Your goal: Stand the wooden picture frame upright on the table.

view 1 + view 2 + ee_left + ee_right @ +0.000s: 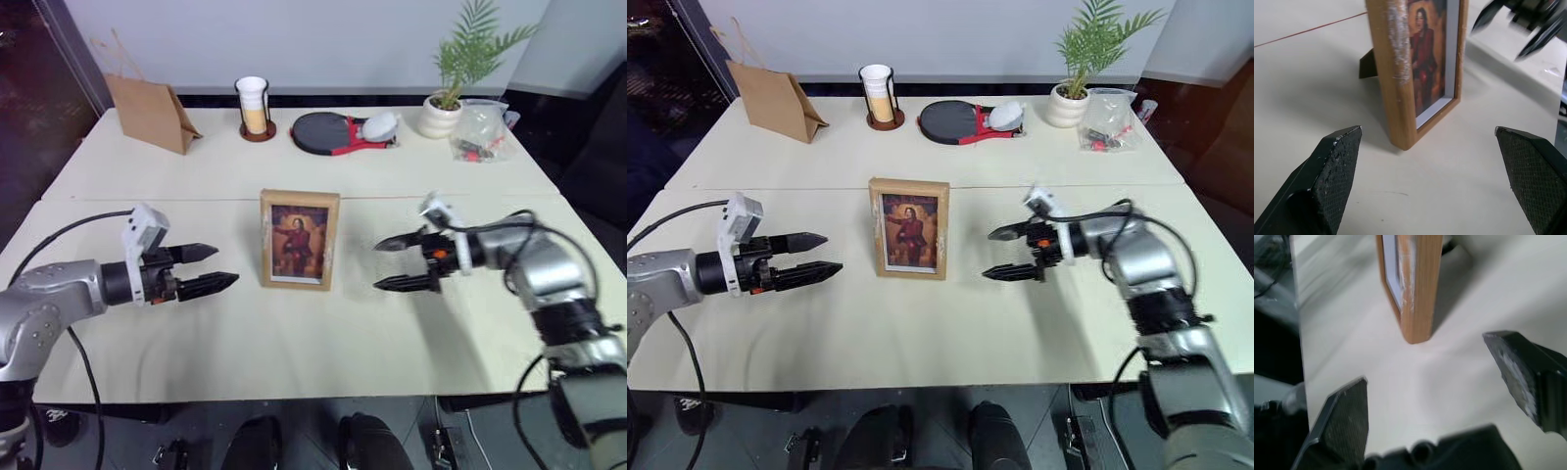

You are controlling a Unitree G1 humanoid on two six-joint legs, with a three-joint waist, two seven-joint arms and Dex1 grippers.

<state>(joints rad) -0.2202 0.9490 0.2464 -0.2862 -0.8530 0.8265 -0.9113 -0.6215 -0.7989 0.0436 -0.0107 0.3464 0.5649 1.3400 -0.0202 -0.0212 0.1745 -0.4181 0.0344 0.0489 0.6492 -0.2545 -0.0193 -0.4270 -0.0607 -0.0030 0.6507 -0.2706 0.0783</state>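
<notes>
- The wooden picture frame (300, 240) stands upright on the table (294, 343), portrait side facing the robot, with its fold-out stand (1368, 63) propped out behind it; judging from this, the standing itself looks done and the step in hand is backing away cleanly.
- To do that well, each arm should draw straight outward, away from the frame's side edges, with its fingers spread as they are, so that no fingertip clips the wood and tips it off its stand.
- Lifting slightly while withdrawing would also keep the fingers clear of the tabletop near the frame's foot.
- The left gripper (204, 269) has its two black fingers wide apart and holds nothing; the frame is near its fingertips, ahead of them, with a clear gap of bare table between.
- The right gripper (402, 262) is likewise spread wide and empty; the frame sits ahead of its fingertips, across a gap, slightly farther than on the other side.
- The frame stands between the two grippers, touched by neither, and both point in toward its side edges.
</notes>
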